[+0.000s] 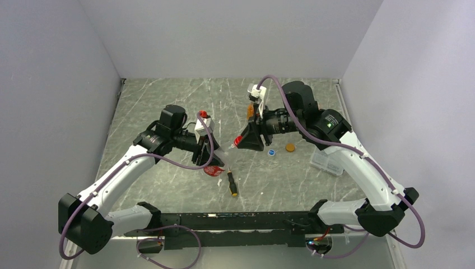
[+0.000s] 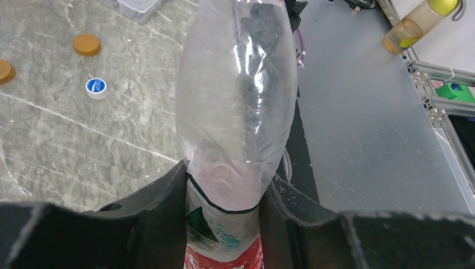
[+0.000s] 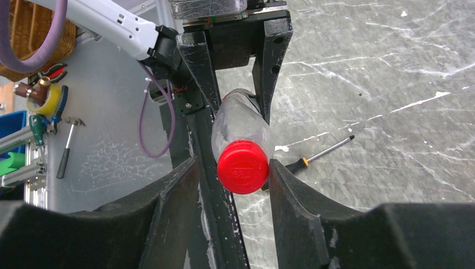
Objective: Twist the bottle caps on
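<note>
Marbled grey table (image 1: 168,101) enclosed by white walls on the left, far and right sides; a black rail (image 1: 235,221) carrying both arm bases runs along the near edge. Open surface lies along the far wall and in the left part of the table, while both arms meet near the centre. The left gripper (image 1: 208,156) is clamped on the body of the clear bottle (image 2: 235,112), which is held off the table, tilted with its neck pointing up and to the right. The bottle's label (image 2: 224,246) is red and white with a green mark; its writing cannot be read. The red cap (image 3: 243,166) sits on the bottle's mouth, between the jaws of the right gripper (image 1: 246,140). These jaws stand apart around the cap: one finger (image 3: 291,202) is at the cap's rim, and a gap shows on the other side, so no firm hold is seen. Raised marks on the red cap are illegible. On the table right of the grippers lie a white cap (image 1: 271,152) with a blue centre, its print too small to read, and an orange cap (image 1: 290,147) just beyond it. A clear plastic box (image 1: 326,162) rests further right, near the right arm. A screwdriver (image 1: 231,184) with a black and orange handle lies on the near side, below the bottle.
</note>
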